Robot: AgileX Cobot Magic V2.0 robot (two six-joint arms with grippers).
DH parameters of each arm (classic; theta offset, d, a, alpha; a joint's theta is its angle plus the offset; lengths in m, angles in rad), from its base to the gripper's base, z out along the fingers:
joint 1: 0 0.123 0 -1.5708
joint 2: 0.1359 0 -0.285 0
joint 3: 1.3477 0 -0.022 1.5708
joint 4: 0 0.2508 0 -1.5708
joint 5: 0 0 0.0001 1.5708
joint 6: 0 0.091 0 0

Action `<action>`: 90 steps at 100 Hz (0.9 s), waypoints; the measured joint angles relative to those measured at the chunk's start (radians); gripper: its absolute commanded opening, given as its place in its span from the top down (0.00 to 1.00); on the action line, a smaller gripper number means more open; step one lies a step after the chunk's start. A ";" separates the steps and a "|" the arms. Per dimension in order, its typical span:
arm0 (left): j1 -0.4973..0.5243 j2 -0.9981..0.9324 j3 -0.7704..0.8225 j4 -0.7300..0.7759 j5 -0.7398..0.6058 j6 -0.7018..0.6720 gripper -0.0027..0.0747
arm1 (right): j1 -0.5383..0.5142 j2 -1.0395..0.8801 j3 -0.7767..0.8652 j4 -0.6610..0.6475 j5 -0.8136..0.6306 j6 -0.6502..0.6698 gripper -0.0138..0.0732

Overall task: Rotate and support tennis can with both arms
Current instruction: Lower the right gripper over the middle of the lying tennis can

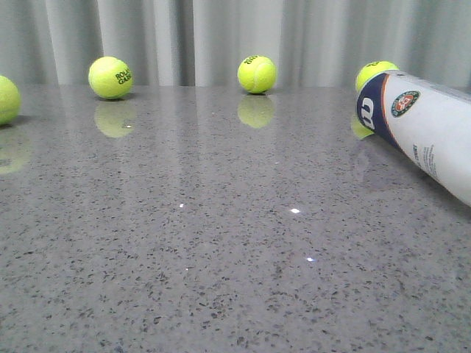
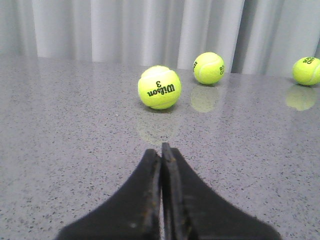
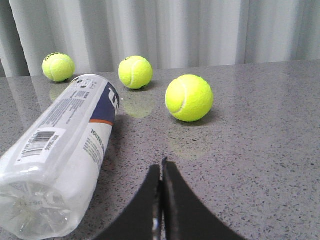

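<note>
The tennis can (image 1: 430, 132) lies on its side at the right of the grey table, its navy end with the white W pointing toward the middle. In the right wrist view the tennis can (image 3: 62, 145) lies beside my right gripper (image 3: 161, 169), which is shut with nothing in it and does not touch the can. My left gripper (image 2: 161, 150) is also shut and empty, low over bare table, with the can out of its view. Neither gripper shows in the front view.
Several yellow-green tennis balls lie loose on the grey speckled table (image 1: 221, 257): one at the far left edge (image 1: 6, 99), one at back left (image 1: 110, 77), one at back centre (image 1: 257, 74), one behind the can (image 1: 374, 72). A grey curtain hangs behind.
</note>
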 measured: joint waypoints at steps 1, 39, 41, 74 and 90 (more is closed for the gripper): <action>0.000 0.000 0.000 0.000 0.000 0.000 0.99 | 0.000 0.000 0.000 0.000 0.000 0.000 0.92; 0.000 0.000 0.000 0.000 0.000 0.000 0.99 | 0.000 0.000 0.000 0.000 -0.002 0.000 0.92; 0.000 0.000 0.000 0.000 0.000 0.000 0.99 | 0.000 0.000 0.000 0.000 -0.002 0.000 0.92; 0.000 0.000 0.000 0.000 0.000 0.000 0.99 | 0.000 0.000 -0.014 0.000 -0.011 0.000 0.92; 0.000 0.000 0.000 0.000 0.000 0.000 0.99 | 0.000 0.017 -0.119 0.000 0.119 0.000 0.92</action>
